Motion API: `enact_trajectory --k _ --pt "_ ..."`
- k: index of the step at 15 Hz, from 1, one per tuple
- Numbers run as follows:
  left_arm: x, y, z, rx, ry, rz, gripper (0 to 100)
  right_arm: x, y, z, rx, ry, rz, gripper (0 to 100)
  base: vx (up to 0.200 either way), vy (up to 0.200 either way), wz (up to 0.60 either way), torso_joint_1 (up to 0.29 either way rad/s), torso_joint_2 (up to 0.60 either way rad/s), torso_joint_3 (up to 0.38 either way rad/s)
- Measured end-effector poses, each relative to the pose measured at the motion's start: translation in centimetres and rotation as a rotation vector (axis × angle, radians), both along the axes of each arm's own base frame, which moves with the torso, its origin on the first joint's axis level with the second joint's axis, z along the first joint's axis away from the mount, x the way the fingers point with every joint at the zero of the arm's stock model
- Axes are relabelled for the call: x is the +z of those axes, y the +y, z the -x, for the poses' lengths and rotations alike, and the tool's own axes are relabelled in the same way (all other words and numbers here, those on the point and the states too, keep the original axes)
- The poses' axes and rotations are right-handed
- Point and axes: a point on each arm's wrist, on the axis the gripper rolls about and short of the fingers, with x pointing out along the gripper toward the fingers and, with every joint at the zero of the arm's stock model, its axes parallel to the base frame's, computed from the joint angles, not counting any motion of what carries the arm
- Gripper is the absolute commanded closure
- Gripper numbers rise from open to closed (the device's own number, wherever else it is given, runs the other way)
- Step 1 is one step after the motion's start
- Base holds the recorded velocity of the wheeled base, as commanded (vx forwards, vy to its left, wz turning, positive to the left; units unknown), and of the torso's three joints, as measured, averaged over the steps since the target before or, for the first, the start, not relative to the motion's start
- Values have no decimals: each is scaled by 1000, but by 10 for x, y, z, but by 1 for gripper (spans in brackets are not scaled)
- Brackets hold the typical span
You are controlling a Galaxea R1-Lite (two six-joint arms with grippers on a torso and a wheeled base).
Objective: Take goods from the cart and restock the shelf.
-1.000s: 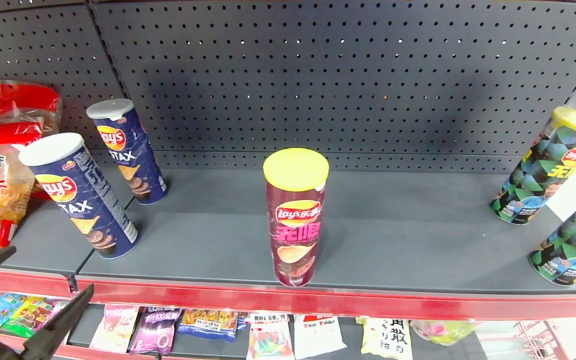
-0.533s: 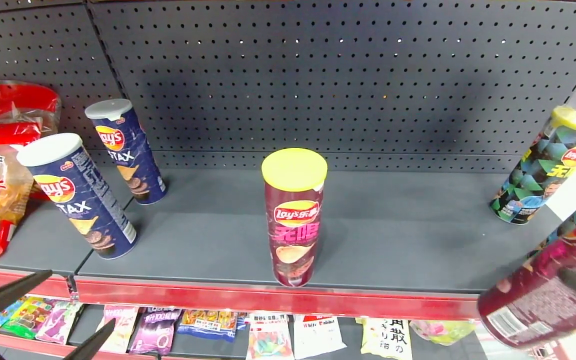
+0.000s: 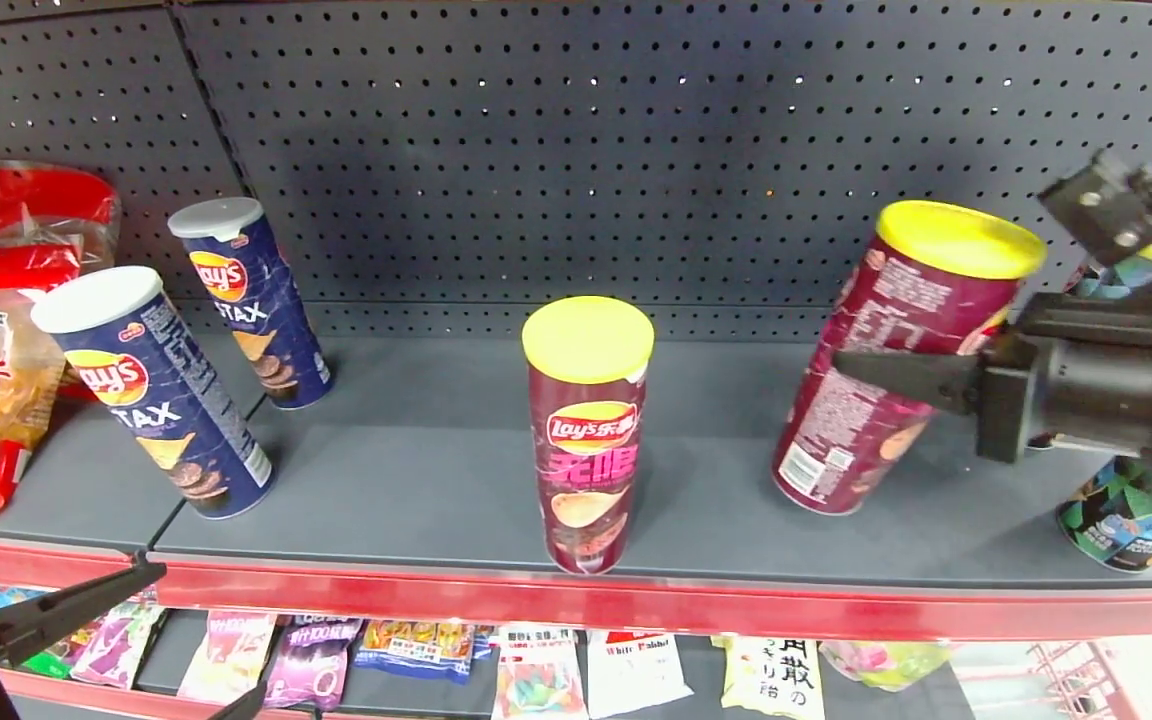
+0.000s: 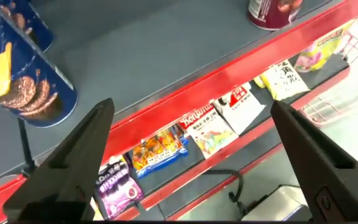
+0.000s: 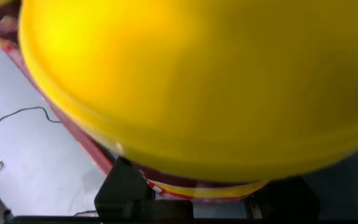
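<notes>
Right tool (image 3: 891, 372): pinching yellow-lidded maroon chip can (image 3: 841, 430), right of upright matching can (image 3: 588, 440), tilted, likely for landing on grey shelf (image 3: 416, 470).
Left tool (image 4: 191, 155): spread, empty, below-left of upright matching can.

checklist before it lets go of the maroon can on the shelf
1. Grip: right gripper shut on the held maroon can: ok.
2. Base resting on the shelf: cannot tell.
3. Can upright: it leans in the head view, but so do cans standing near the edges: cannot tell.
4. Gap to the standing maroon can: wide, bare shelf between: ok.
5. Gap to the green cans: the arm hides it: cannot tell.
6. Left gripper out of the way: open, low by the shelf's red front edge: ok.
</notes>
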Motion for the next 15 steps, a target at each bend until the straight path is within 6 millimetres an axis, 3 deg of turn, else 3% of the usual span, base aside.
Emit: enact_trajectory --k 5,9,15 --pt "1 -1 -3 -2 7 -3 0 -3 47 -58 60 -6 -1 100 0 0 0 0 0 0" --pt "7 -3 -8 -3 3 -1 0 -16 72 -84 93 22 13 100 0 0 0 0 0 0" --pt "7 -4 -9 1 7 -5 0 -25 88 -111 96 21 12 100 0 0 0 0 0 0"
